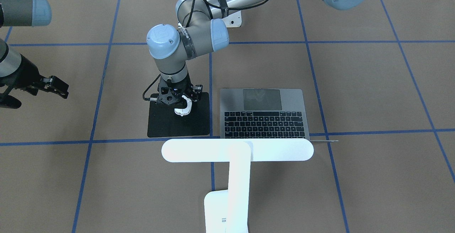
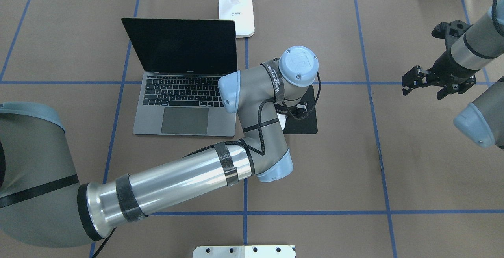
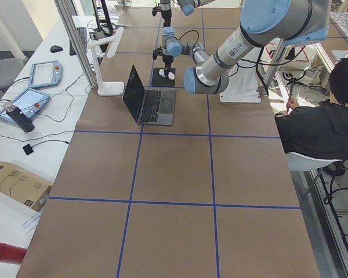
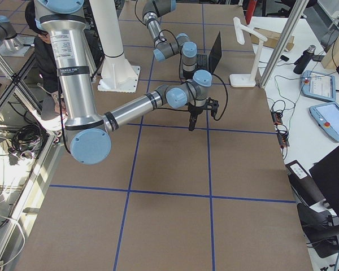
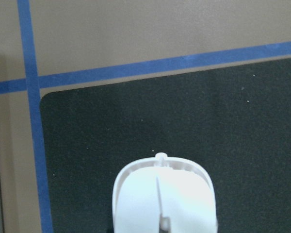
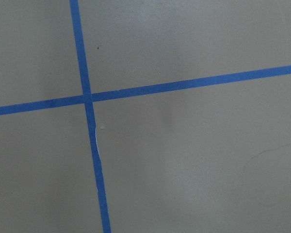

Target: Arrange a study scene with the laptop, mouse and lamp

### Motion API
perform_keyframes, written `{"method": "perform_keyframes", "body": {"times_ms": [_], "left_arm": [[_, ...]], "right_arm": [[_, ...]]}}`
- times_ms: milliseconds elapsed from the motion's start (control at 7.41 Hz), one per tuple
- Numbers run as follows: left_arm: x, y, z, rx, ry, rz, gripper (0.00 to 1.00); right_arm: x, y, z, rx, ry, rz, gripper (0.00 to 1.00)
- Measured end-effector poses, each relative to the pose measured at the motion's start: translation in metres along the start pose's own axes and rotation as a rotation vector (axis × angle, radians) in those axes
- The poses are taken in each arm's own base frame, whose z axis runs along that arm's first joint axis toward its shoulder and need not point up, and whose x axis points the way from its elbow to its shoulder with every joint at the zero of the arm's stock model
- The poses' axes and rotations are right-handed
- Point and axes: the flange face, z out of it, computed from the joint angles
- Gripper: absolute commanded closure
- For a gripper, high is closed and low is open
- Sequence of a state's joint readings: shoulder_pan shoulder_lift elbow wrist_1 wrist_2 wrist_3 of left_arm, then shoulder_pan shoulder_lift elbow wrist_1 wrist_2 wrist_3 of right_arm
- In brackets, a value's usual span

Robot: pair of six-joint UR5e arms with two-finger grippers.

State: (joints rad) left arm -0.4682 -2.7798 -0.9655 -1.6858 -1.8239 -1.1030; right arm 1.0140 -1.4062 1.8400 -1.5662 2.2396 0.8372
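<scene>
My left fingers hang straight over the mouse on the black pad, its long axis parallel to the laptop; whether they grip, I cannot tell.

Mouse cut off by wrist view's lower edge

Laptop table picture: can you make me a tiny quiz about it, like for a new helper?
1. True or false: the laptop has its lid open.
2. What is under the mouse? A) a black pad B) the keyboard C) a book
3. What colour is the lamp?
Key: 1 true; 2 A; 3 white.
</scene>
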Motion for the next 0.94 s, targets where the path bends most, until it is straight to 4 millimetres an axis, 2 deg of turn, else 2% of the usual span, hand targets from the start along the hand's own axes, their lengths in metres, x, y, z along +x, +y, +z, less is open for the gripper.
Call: {"method": "perform_keyframes", "body": {"times_ms": [540,809,944], "left_arm": [[-0.004,-0.008,-0.005,0.01,0.0,-0.006,0.01],[-0.025,-0.026,-0.028,0.035,0.016,-0.029,0.01],[-0.049,-0.029,-0.042,0.037,0.023,-0.041,0.01]], "right_arm": [[-0.001,0.0,-0.001,0.002,-0.002,-0.002,0.0],[-0.004,-0.003,-0.001,0.01,0.003,0.004,0.0],[-0.007,-0.01,0.0,0.023,0.013,0.003,0.0]]}}
